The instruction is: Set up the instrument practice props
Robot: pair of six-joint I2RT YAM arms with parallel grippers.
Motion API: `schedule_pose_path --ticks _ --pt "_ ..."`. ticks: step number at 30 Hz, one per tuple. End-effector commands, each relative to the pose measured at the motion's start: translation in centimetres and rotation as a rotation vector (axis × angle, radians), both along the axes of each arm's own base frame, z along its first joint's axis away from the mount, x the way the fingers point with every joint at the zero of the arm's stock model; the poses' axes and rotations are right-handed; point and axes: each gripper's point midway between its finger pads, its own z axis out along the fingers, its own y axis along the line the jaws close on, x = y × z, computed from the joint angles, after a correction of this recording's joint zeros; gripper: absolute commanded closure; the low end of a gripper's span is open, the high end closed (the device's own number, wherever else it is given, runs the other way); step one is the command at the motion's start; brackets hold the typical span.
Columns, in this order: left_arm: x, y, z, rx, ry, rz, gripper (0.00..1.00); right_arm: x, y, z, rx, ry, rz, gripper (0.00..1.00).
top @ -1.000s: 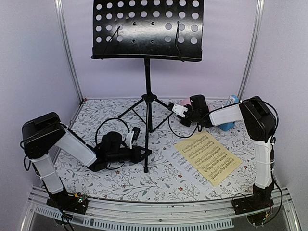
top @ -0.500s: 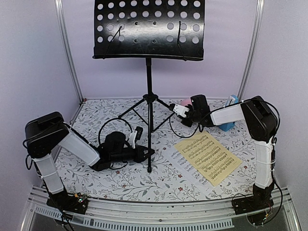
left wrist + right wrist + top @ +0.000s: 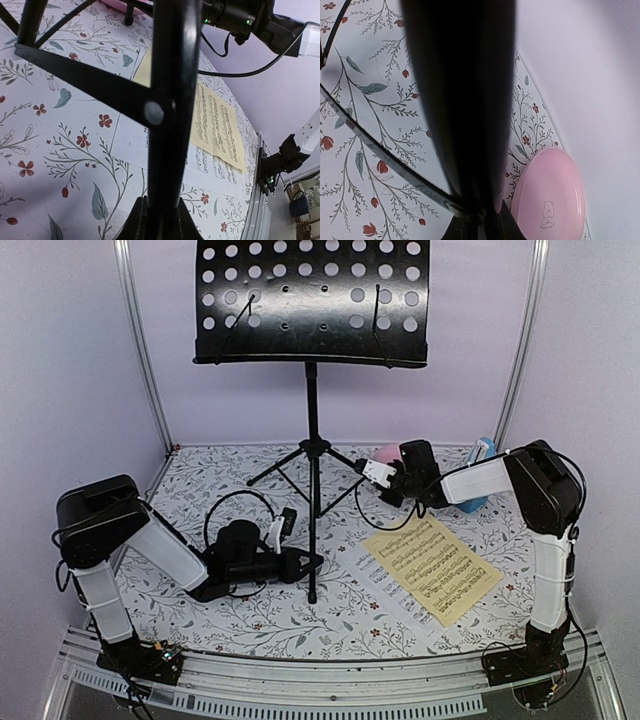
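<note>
The black perforated music stand [image 3: 313,302] stands on its tripod at the middle of the table. My left gripper [image 3: 312,562] is shut on the stand's front leg [image 3: 167,125] near its foot. My right gripper [image 3: 362,468] is shut on the right rear leg [image 3: 465,100]. The pale-yellow sheet [image 3: 433,566] lies on the white sheet [image 3: 385,578] to the right of the stand; both show in the left wrist view, yellow sheet [image 3: 216,125], white sheet [image 3: 135,142]. The blue metronome [image 3: 478,476] stands at the back right, behind my right arm.
A pink round plate [image 3: 386,454] lies at the back beside my right gripper, also in the right wrist view [image 3: 550,195]. Metal frame posts [image 3: 140,350] rise at both back corners. The floral tablecloth [image 3: 350,625] covers the table.
The stand has shifted slightly to the right with both grippers holding its legs; my left gripper has moved right along the table.
</note>
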Motion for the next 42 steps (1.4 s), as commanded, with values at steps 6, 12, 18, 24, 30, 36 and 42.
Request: schedule_pose_path --ticks 6,12,18,24,30,36,42 --pt "-2.7 2.1 -6.9 0.149 0.280 0.051 0.98 -0.6 -3.1 1.5 0.042 0.053 -0.117 0.77" --pt "-1.4 1.2 -4.7 0.165 0.190 0.044 0.82 -1.1 -0.3 5.4 0.090 -0.009 -0.057 0.49" --pt "0.0 0.5 -2.3 0.176 0.114 0.054 0.48 -1.7 0.7 9.0 0.141 -0.063 -0.033 0.26" --pt "0.6 1.9 0.5 0.191 0.044 0.109 0.14 -3.6 0.6 12.3 0.183 -0.083 -0.042 0.07" --pt "1.1 6.1 5.2 0.235 -0.095 0.228 0.01 -6.7 -1.7 15.5 0.311 -0.013 -0.146 0.04" --pt "1.7 9.3 11.2 0.288 -0.285 0.310 0.01 -10.7 -4.2 16.4 0.413 0.230 -0.293 0.00" --pt "0.9 7.4 14.8 0.239 -0.391 0.186 0.01 -16.3 -5.8 12.3 0.462 0.645 -0.444 0.00"
